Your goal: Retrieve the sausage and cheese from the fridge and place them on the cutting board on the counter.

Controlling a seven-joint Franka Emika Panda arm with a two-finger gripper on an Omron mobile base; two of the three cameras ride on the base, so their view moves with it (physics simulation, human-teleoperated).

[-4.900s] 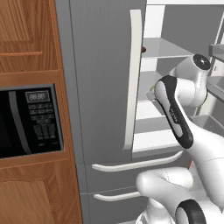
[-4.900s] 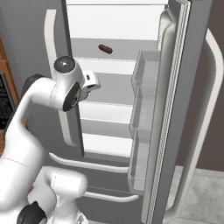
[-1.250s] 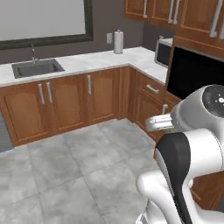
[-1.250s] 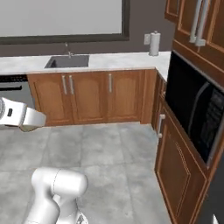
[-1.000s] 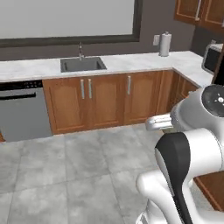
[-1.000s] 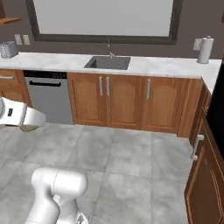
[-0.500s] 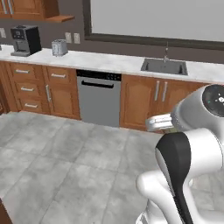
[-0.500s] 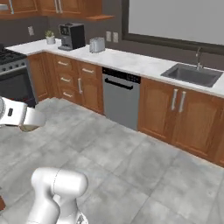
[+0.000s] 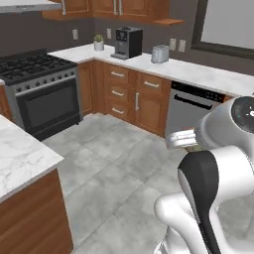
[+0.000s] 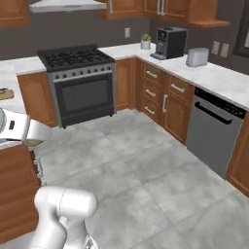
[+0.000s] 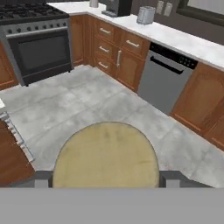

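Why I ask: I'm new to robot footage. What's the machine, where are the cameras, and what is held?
It is a white robot arm on a base that can drive, in a rendered kitchen. Two pictures come from cameras on the base, behind the arm to its left and right. The third looks along the gripper. The gripper appears closed on a pale yellowish block, the cheese. On the far counter stand a coffee machine and a toaster.
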